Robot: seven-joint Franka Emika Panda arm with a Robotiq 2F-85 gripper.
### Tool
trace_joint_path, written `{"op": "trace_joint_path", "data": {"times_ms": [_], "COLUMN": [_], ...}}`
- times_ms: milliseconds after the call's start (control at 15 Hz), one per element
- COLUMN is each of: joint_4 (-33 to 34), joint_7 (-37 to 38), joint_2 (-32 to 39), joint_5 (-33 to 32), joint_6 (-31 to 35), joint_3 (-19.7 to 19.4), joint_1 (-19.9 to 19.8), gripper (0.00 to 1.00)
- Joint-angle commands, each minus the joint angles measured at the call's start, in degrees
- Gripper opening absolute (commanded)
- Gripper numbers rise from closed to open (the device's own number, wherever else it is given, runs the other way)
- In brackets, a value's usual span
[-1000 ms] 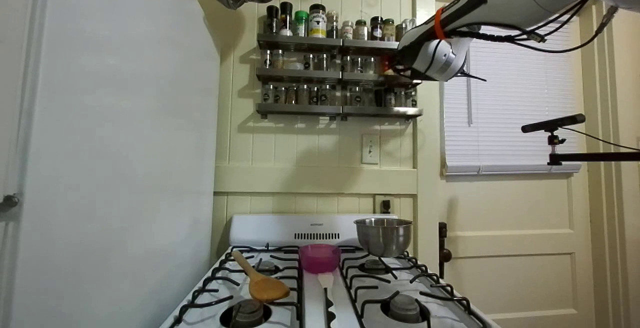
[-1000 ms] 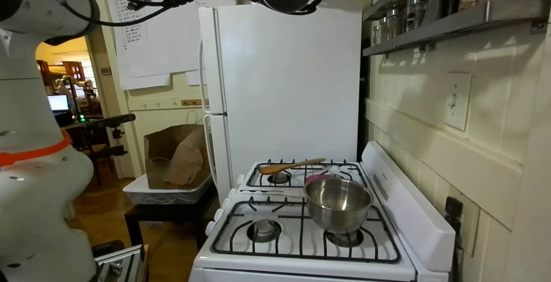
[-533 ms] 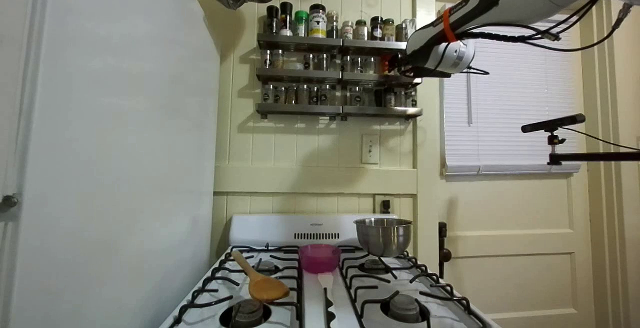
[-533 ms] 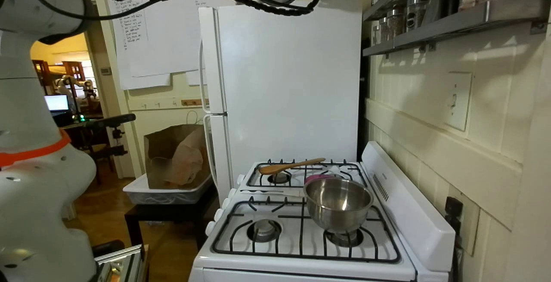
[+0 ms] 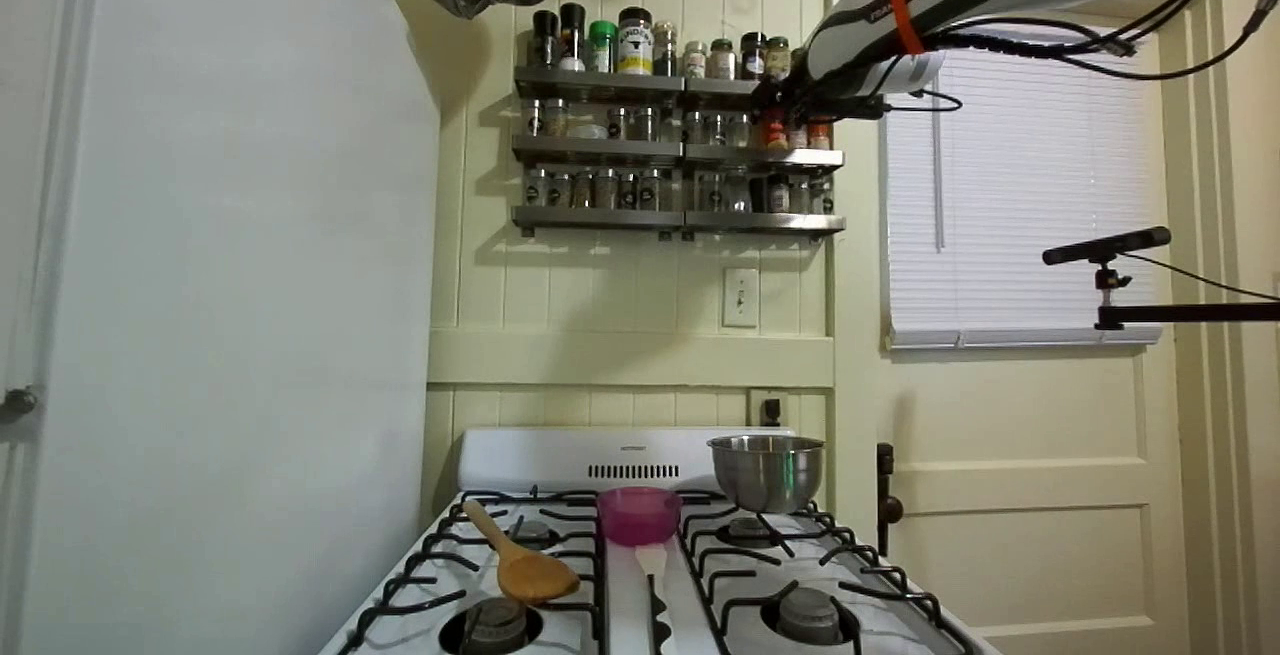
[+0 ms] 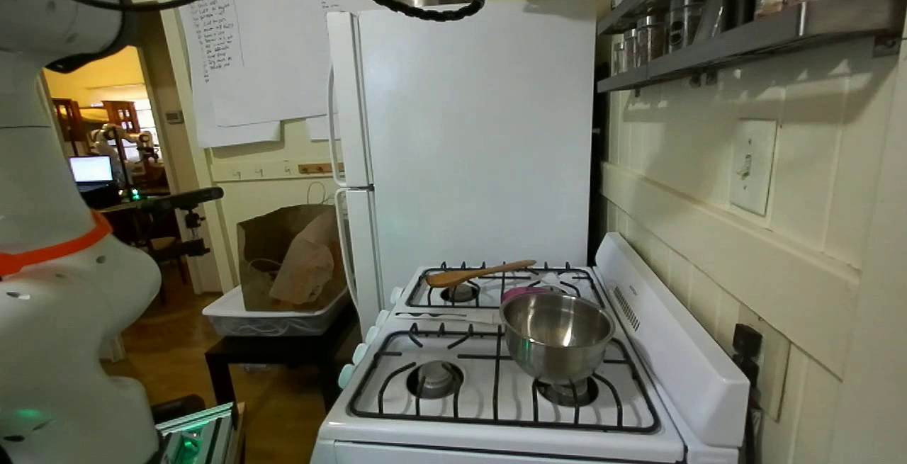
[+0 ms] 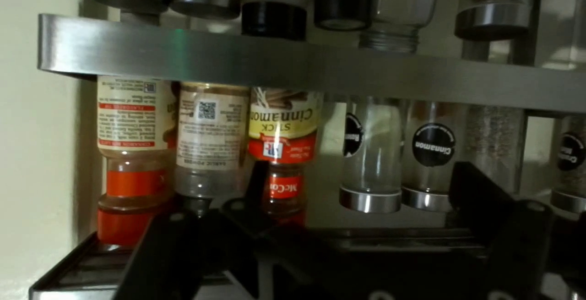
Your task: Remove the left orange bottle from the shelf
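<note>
Cinnamon-stick bottle [image 7: 283, 130] stands more exposed on the shelf [image 5: 762, 156]: my claw [image 7: 361, 171], jaws spread and empty, has moved sideways. Removal probably now requires lateral realignment before closing.

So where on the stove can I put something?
The front right burner is bare: steel bowl behind, white utensil to its left. Can't tell if it's hot. The wooden spoon crowds the left, the pink bowl the middle. Jars crowd the shelf.
</note>
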Motion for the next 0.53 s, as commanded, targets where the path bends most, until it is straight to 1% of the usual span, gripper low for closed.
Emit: {"op": "trace_joint_path", "data": {"times_ms": [0, 67, 200, 267, 333, 400, 467], "joint_4": [2.2, 2.8, 3.6, 3.8, 3.9, 4.0, 4.0], "joint_7": [7.3, 8.3, 11.2, 12.1, 13.4, 14.2, 15.2], "joint_2": [-0.8, -0.8, -0.6, -0.5, -0.4, -0.4, -0.4], "joint_5": [-6.3, -7.0, -9.1, -9.6, -11.0, -11.7, -12.8], "joint_6": [-7.0, -8.5, -9.3, -9.3, -9.3, -9.5, -9.6], "joint_3": [2.3, 2.6, 3.0, 3.0, 3.1, 3.1, 3.1], "joint_1": [-1.2, -1.2, -1.4, -1.4, -1.7, -1.8, -2.1], "gripper": [1.0, 0.98, 0.85, 0.72, 0.64, 0.6, 0.6]}}
